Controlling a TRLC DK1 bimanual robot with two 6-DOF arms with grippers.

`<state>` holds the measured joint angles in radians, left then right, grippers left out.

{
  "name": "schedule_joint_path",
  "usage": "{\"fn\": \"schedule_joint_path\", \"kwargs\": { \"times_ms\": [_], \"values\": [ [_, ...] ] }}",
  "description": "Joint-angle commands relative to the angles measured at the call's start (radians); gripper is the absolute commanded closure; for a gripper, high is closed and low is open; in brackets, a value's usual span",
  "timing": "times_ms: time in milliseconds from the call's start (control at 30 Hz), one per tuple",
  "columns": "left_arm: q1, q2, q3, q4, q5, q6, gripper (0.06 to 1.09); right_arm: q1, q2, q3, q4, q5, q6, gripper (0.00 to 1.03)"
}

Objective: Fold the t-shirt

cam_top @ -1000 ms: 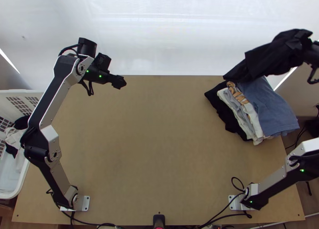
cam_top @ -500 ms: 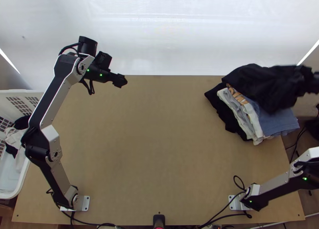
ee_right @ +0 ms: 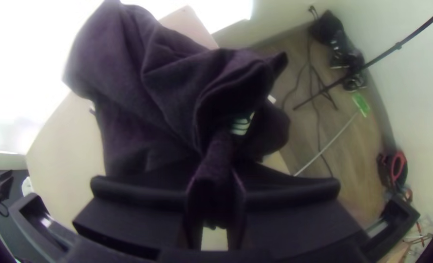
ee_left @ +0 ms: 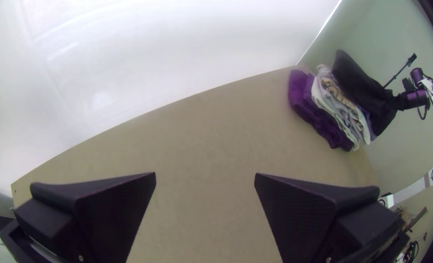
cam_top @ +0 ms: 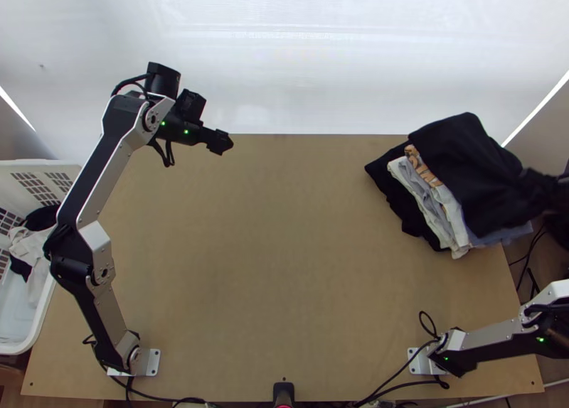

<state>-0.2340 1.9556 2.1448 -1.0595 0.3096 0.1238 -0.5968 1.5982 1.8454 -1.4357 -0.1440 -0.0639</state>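
Observation:
A black t-shirt [cam_top: 469, 170] lies folded over the pile of clothes at the table's far right, one end bunched in my right gripper [cam_top: 544, 188]. In the right wrist view the two fingers of my right gripper [ee_right: 215, 195] pinch the dark cloth [ee_right: 162, 92], which spreads out beyond them. Over the table's far left edge hangs my left gripper [cam_top: 226, 143]. The left wrist view has my left gripper [ee_left: 205, 178] with its fingers wide apart and nothing between them, the black t-shirt [ee_left: 360, 80] far off.
Under the black t-shirt is a stack of folded clothes [cam_top: 434, 209], white, grey, blue and black. A white basket [cam_top: 35, 337] with some clothes stands beyond the table's left edge. The wooden table [cam_top: 284, 266] is bare through its middle.
The black t-shirt has come down onto the stack and now lies flatter over it, as my right gripper moved down the picture. My left gripper has shifted slightly right.

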Motion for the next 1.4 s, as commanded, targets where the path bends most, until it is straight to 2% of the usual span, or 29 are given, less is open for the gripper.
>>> {"fn": "schedule_joint_path", "kwargs": {
  "times_ms": [0, 33, 67, 133, 167, 233, 300, 467, 633, 767, 833, 933, 1133, 1233, 1367],
  "values": [
    [-0.002, 0.016, 0.035, -0.002, 0.000, 0.000, 0.10, -0.043, -0.040, -0.226, 0.089, 0.132, -0.102, 1.00],
    [-0.002, 0.017, 0.038, -0.004, 0.000, 0.000, 0.10, -0.047, -0.046, -0.262, 0.135, 0.132, -0.114, 0.96],
    [-0.002, 0.017, 0.040, -0.004, 0.000, 0.000, 0.10, -0.057, -0.052, -0.291, 0.176, 0.132, -0.126, 0.80],
    [-0.002, 0.017, 0.040, -0.008, 0.000, 0.004, 0.10, -0.063, -0.066, -0.348, 0.239, 0.139, -0.159, 0.18],
    [-0.004, 0.019, 0.040, -0.010, 0.000, 0.005, 0.10, -0.064, -0.066, -0.356, 0.244, 0.138, -0.165, 0.02],
    [-0.004, 0.020, 0.040, -0.016, -0.001, 0.007, 0.10, -0.063, -0.092, -0.371, 0.279, 0.136, -0.178, 0.03],
    [-0.004, 0.026, 0.040, -0.027, -0.001, 0.010, 0.10, -0.063, -0.161, -0.410, 0.376, 0.138, -0.206, 0.03],
    [0.002, 0.042, 0.040, -0.043, -0.001, 0.016, 0.10, -0.044, -0.287, -0.413, 0.497, 0.126, -0.208, 0.03],
    [0.013, 0.040, 0.046, -0.051, -0.001, 0.020, 0.10, 0.054, -0.363, -0.411, 0.544, 0.100, -0.192, 0.03],
    [0.030, 0.043, 0.046, -0.080, -0.004, 0.036, 0.10, 0.097, -0.337, -0.408, 0.544, 0.021, -0.126, 0.04],
    [0.035, 0.042, 0.050, -0.085, -0.007, 0.036, 0.10, 0.100, -0.291, -0.403, 0.544, -0.058, -0.090, 0.04],
    [0.036, 0.039, 0.058, -0.096, -0.015, 0.036, 0.10, 0.104, -0.195, -0.385, 0.555, -0.100, -0.042, 0.04],
    [0.030, 0.032, 0.059, -0.102, -0.032, 0.036, 0.10, 0.075, -0.007, -0.336, 0.583, -0.094, -0.028, 0.04],
    [0.032, 0.025, 0.059, -0.105, -0.032, 0.034, 0.10, 0.043, 0.011, -0.344, 0.647, -0.025, -0.027, 0.04],
    [0.035, 0.022, 0.059, -0.112, -0.032, 0.036, 0.10, 0.022, 0.069, -0.336, 0.655, 0.035, -0.031, 0.04]
  ]
}}
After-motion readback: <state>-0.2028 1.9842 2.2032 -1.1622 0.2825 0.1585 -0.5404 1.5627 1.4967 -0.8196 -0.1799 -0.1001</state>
